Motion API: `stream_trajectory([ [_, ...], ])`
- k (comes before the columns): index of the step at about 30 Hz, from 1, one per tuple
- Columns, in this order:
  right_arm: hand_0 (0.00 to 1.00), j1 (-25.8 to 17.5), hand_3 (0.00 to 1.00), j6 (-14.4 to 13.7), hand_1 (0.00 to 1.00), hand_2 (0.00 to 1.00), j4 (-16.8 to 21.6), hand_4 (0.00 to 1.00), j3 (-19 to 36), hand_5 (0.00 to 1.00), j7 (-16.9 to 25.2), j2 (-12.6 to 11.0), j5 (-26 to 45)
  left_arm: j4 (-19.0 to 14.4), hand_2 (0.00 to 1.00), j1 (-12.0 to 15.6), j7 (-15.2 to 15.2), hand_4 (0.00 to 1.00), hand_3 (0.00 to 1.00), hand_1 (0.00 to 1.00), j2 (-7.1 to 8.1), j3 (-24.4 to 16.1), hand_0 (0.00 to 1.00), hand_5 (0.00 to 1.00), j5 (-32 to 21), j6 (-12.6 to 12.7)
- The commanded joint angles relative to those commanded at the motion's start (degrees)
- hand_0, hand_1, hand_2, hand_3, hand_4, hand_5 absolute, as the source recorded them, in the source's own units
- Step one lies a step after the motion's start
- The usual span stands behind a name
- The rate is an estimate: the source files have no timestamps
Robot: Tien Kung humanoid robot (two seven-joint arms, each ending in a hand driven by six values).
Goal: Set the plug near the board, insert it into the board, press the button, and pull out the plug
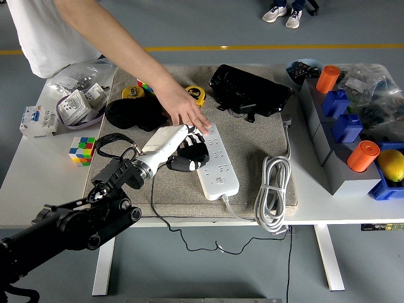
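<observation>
- Plug (184, 165): black, pinched in the curled fingers (192, 153) of the left hand (187, 154), touching or just off the left long side of the white board (216, 160); prongs hidden, so seated or not cannot be told.
- Board: lying on the grey mat (252, 136) toward the tabletop (38, 183) near edge, its far end pinned flat by a person's hand (188, 113) reaching in from the far-left corner.
- Right hand: not in view.
- Likely slip: prongs missing the slots and shoving the board sideways, should the steadying hand lift.
- Likely snag: thin black lead (165, 224) trailing over the near edge, dragging the plug off line.
- Likely clash: robot fingers crowding the person's fingertips, almost touching.
- Count: one board, one plug, one coiled grey cable (273, 189), two puzzle cubes (82, 150), two orange cylinders (362, 156).
</observation>
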Motion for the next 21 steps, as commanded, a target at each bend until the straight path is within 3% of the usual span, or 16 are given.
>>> stream_trajectory([
  [13, 0.672, 0.1, 0.582, 0.0, 0.686, 0.679, 0.0, 0.998, 0.2, 0.563, 0.0, 0.3, 0.0, -1.5, 0.392, 0.6, -3.3, 0.750, 0.531, 0.367, 0.60, -2.0, 0.242, 0.002, -3.3, 2.2],
  [21, 0.671, -0.2, 0.582, 0.0, 0.685, 0.680, -0.1, 0.998, 0.3, 0.559, 0.0, 0.4, 0.0, -4.8, 0.399, 2.9, -4.0, 0.760, 0.536, 0.376, 3.77, -6.7, 0.245, 0.002, -1.7, 2.3],
])
